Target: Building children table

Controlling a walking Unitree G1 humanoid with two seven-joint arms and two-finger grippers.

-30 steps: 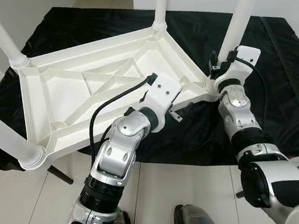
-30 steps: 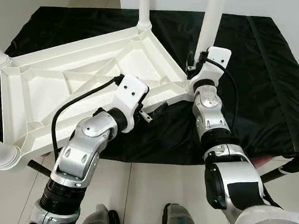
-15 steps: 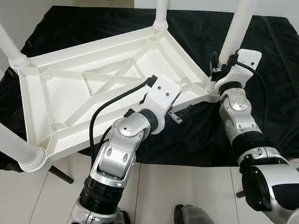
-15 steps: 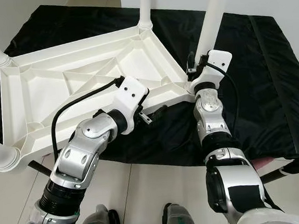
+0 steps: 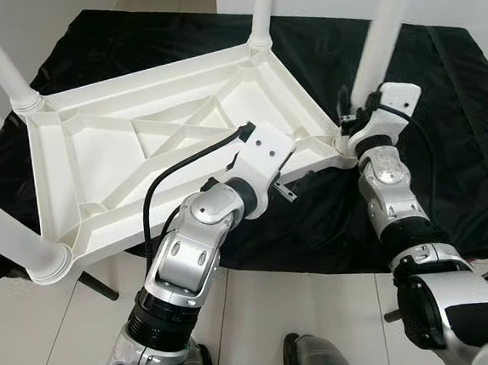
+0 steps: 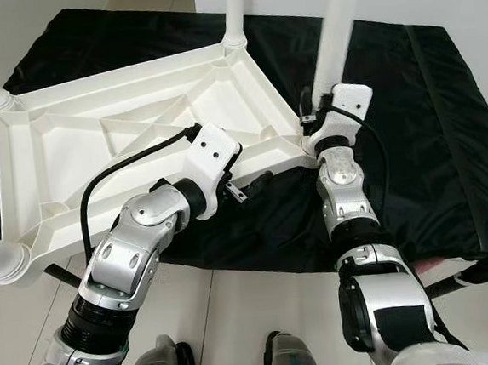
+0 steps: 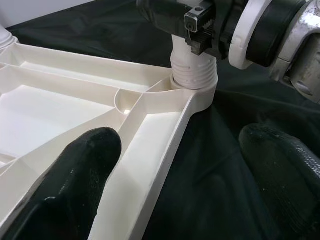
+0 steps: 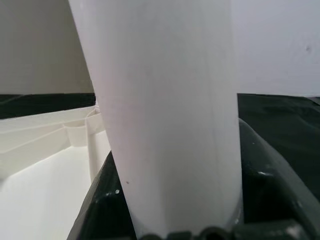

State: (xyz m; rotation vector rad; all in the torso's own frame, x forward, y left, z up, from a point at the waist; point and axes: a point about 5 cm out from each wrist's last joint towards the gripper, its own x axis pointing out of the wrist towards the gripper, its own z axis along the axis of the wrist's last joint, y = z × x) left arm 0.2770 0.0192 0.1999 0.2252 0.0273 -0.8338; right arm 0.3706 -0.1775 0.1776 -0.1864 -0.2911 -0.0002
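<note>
White tabletop (image 5: 164, 147) lies upside down on the black cloth (image 5: 453, 130), legs up. My right gripper (image 5: 353, 113) is clenched around the near-right leg (image 5: 382, 29) just above its socket. My left gripper (image 7: 170, 165), released, straddles the tabletop's near rim.
</note>
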